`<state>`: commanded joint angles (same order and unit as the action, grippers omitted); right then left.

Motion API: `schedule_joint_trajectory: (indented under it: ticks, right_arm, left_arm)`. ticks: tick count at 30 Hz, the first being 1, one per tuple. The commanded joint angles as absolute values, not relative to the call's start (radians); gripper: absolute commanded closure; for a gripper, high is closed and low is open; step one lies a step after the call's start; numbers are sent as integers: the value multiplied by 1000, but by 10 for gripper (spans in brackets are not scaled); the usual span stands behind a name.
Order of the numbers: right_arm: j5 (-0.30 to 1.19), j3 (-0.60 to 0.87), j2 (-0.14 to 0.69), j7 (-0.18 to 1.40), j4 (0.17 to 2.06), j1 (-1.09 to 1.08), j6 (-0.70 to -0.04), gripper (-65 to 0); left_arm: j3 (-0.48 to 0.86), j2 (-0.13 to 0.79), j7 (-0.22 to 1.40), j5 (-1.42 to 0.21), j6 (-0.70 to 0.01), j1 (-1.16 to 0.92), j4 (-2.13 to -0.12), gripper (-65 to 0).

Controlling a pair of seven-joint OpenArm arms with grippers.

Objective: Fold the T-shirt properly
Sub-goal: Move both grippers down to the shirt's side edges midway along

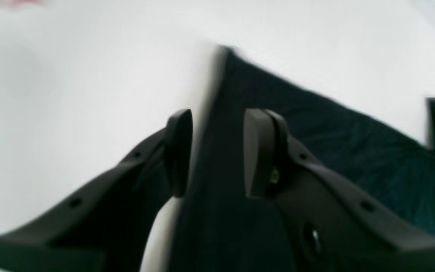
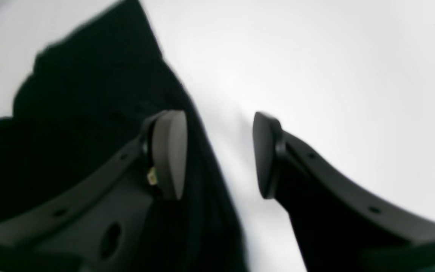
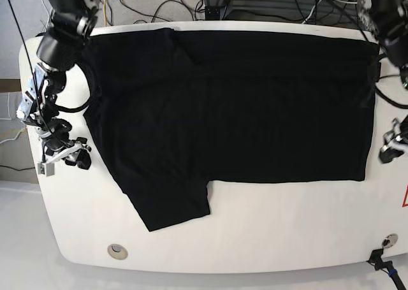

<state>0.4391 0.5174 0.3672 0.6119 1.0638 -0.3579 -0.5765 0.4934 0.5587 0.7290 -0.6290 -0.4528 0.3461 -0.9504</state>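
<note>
While the large black fabric T-shirt [image 3: 229, 105] lay spread flat on the white desk [image 3: 268, 232], unfolded, both arms' fingers [image 1: 179, 151] [image 2: 170, 151] hung released at its edges; every fold remained.

Bare table [image 3: 255, 226] lies open in front of the T-shirt [image 3: 242, 105].

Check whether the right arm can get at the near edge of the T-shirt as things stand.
Probably yes. The right gripper has its jaws open astride the T-shirt edge, one over cloth, one over bare table, with nothing between.
</note>
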Motion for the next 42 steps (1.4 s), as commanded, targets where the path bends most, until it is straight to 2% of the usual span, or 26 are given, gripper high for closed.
schedule_joint_trajectory:
  ticks: [4,7,14,20,21,28,42]
  right_arm:
    - [399,510,365,577,1014,-364,-576,-298]
    - [378,500,366,534,980,-356,-573,-297]
    - [367,497,364,488,966,-331,-571,-303]
    - [363,496,357,499,978,-318,-572,-307]
    - [353,502,356,492,967,-326,-566,-306]
    - [360,503,356,493,972,-325,-569,-308]
    - [353,501,350,490,975,-331,-569,-314]
  left_arm:
    - [322,576,622,-538,-435,455,-767,-221]
    - [262,571,591,-501,-419,509,-678,-219]
    - [235,556,545,-472,-398,563,-602,-221]
    - [203,553,458,-410,-340,586,-570,-223]
    - [228,545,494,-456,-370,566,-584,-219]
    - [213,518,440,-425,-367,585,-508,-218]
    - [218,472,354,-236,-334,570,-529,-223]
